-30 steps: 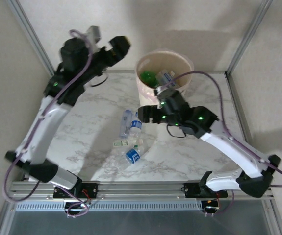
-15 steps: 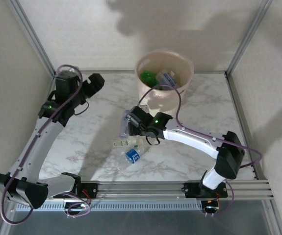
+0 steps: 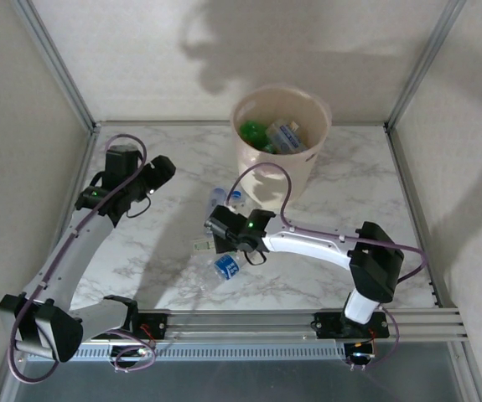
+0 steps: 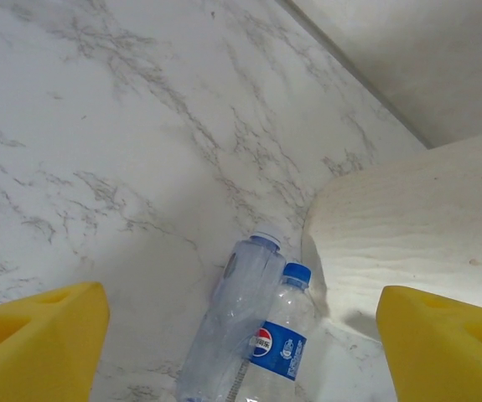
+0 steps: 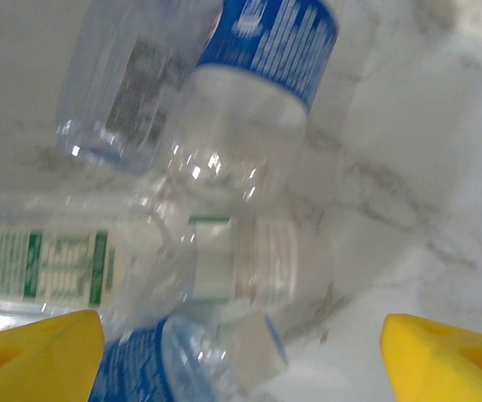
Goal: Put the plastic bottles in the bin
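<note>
The left gripper (image 4: 241, 345) is held open. The right gripper (image 5: 241, 353) is spread wide above clear, blue-labelled plastic bottles (image 5: 253, 117) lying clustered.

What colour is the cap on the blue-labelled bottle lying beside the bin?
The cap is blue, like the label; clearest from the left wrist view.

- We find the right pincer (image 3: 215, 237) moved from the rim of the bin (image 3: 308, 163) down over the plastic bottles (image 3: 226, 266) on the counter (image 3: 349, 193).
- We find the left pincer (image 3: 163, 167) lowered from high at the rear left.
</note>
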